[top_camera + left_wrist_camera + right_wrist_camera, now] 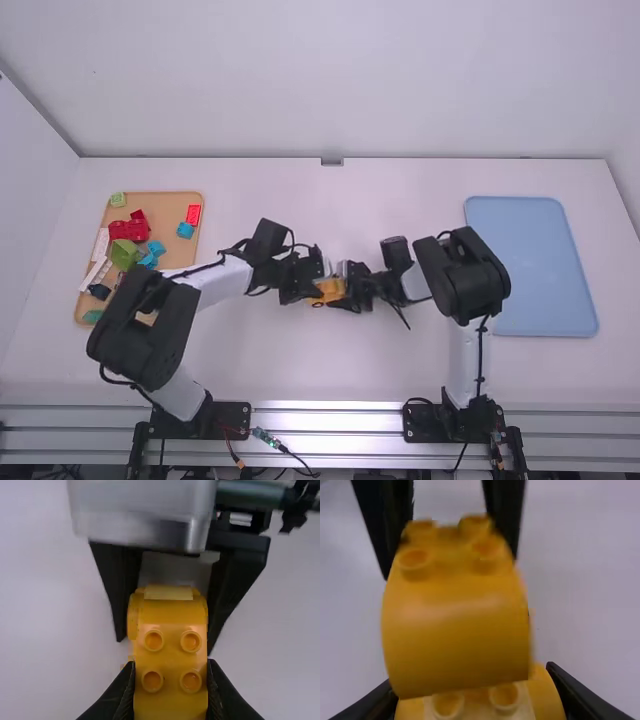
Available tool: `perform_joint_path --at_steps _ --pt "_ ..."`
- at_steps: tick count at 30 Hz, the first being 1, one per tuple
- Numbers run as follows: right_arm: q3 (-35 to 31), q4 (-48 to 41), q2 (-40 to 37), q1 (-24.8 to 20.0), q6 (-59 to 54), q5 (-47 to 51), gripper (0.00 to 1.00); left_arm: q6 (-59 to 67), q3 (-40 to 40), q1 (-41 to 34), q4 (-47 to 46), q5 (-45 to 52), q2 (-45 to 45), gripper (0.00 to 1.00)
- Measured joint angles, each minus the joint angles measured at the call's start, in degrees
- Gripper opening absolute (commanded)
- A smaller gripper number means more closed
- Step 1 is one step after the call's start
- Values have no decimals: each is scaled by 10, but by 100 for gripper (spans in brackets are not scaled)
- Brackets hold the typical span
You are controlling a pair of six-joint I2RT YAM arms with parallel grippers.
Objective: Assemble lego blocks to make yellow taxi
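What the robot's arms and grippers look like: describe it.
The left arm and right arm match: smooth white tube sections, bulky rounded black joints, and thin black cables running along them. Each stands on a black base. The left gripper and right gripper are black, each with two slim fingers that narrow toward the tips.

From high up I can't count the yellow blocks, half hidden between the left pincer and the right pincer. Between each pincer's fingers, the wrist views' bottom edges cut the yellow off. Well apart from the left pincer, its arm covers part of the orange tray.
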Motion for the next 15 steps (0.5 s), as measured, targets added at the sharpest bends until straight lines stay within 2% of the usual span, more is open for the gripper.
perform_joint_path --at_steps 7,15 --pt "-38 86 0 4 65 22 52 7 0 0 10 2 2 2" --pt "-42 92 0 4 79 26 52 12 0 0 26 3 10 2"
